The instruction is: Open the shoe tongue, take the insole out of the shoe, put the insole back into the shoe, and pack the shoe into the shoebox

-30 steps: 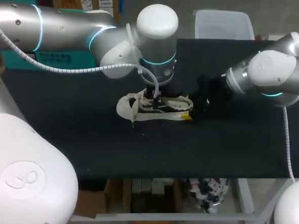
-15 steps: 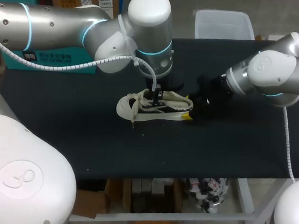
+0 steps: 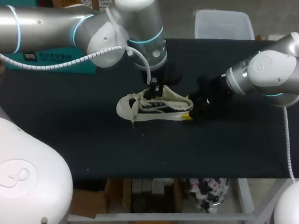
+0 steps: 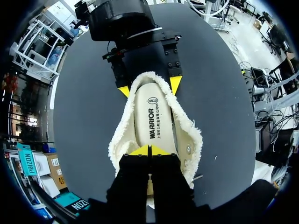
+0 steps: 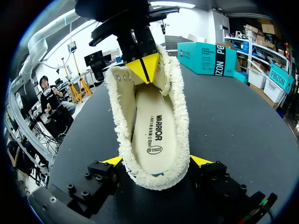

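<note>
A cream fleece-lined shoe (image 3: 152,107) lies on its sole in the middle of the black table (image 3: 62,122), toe to the left. Its printed insole (image 4: 153,116) (image 5: 152,135) lies flat inside. My left gripper (image 3: 155,93) (image 4: 149,150) comes down from above, shut, its yellow tips pinched together on the tongue (image 5: 163,74) at the front of the opening. My right gripper (image 3: 194,107) (image 5: 156,161) straddles the heel, one yellow fingertip (image 5: 112,161) pressed against each side of the fleece rim. It shows as my other arm's gripper (image 4: 149,87) in the left wrist view.
A clear plastic box (image 3: 223,24) stands at the table's far edge, behind the right arm. Laces trail from the shoe's toe end (image 3: 134,113). Bare black cloth lies to the left and in front of the shoe.
My left arm's elbow and wrist have swung left and toward the far side, and its gripper has shifted slightly that way at the tongue. The shoe and right arm are unmoved.
</note>
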You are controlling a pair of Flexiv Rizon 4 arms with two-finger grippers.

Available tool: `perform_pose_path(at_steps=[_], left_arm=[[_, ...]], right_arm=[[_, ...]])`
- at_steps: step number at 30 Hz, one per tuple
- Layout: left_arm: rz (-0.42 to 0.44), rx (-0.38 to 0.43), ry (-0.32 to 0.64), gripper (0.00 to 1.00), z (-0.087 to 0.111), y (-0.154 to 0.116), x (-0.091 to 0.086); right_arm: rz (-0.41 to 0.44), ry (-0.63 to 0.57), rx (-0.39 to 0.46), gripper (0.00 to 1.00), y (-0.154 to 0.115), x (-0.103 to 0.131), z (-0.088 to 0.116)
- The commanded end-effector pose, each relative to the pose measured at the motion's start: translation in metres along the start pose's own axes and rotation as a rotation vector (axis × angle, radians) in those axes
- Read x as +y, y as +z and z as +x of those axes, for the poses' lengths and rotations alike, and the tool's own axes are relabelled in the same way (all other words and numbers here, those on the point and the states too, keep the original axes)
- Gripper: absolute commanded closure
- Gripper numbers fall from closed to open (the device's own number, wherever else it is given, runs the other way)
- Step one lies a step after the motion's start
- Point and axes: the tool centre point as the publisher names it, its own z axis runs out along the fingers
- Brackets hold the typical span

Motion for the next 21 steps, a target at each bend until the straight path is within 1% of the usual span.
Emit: perform_pose_path(at_steps=[1,6,8,10,16,19,21], left_arm=[[-0.011,0.005,0.010,1.00,0.004,0.002,-0.002],[-0.018,0.065,0.031,1.00,0.010,0.012,-0.004],[-0.024,0.098,0.045,0.86,0.013,0.018,-0.006],[-0.044,0.110,0.048,0.82,0.016,0.024,-0.007],[-0.081,0.110,0.026,0.85,0.021,0.040,-0.005],[-0.085,0.145,0.021,0.85,0.021,0.049,-0.005],[-0.071,0.180,0.022,0.85,0.020,0.053,-0.004]], right_arm=[[0.000,-0.001,0.001,1.00,0.000,-0.001,0.001],[0.000,-0.001,0.001,1.00,0.000,-0.001,0.001],[0.000,-0.001,0.001,1.00,0.000,-0.001,0.001],[0.000,-0.001,0.001,1.00,0.000,-0.001,0.001],[0.000,-0.001,0.001,1.00,0.000,-0.001,0.001],[0.000,-0.001,0.001,1.00,0.000,-0.001,0.001],[0.000,-0.001,0.001,1.00,0.000,-0.001,0.001]])
